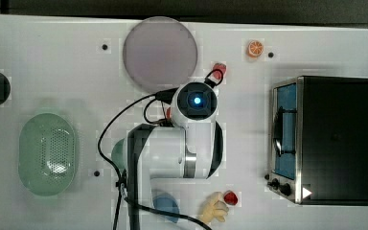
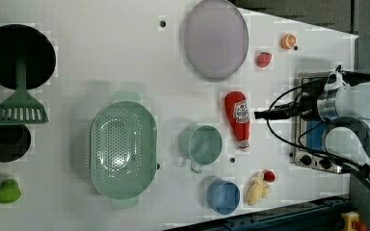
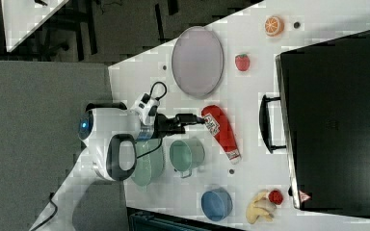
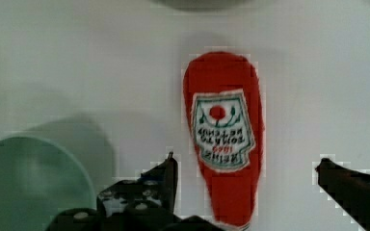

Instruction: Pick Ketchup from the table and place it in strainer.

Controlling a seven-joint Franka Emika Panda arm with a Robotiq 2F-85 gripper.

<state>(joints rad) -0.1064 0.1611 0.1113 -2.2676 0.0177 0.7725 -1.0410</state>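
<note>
The ketchup [image 2: 237, 118] is a red bottle with a white label, lying flat on the white table between the grey plate and the green cup; it also shows in the right view [image 3: 219, 129]. In the wrist view my gripper [image 4: 248, 163] is open, with one dark finger on each side of the ketchup [image 4: 224, 139] and a gap to the bottle on both sides. From the side, the gripper [image 2: 260, 114] hangs over the bottle. The strainer [image 2: 123, 149], a pale mint-green oval basket, stands empty at the top view's left [image 1: 48, 153].
A green cup [image 2: 202, 144] sits between ketchup and strainer. A blue bowl [image 2: 224, 196], a banana [image 2: 257, 188] and a small red fruit lie near the table edge. A grey plate [image 2: 216, 38], strawberry [image 2: 263, 59], orange slice [image 2: 288, 41] and toaster oven [image 1: 326, 139] surround the arm.
</note>
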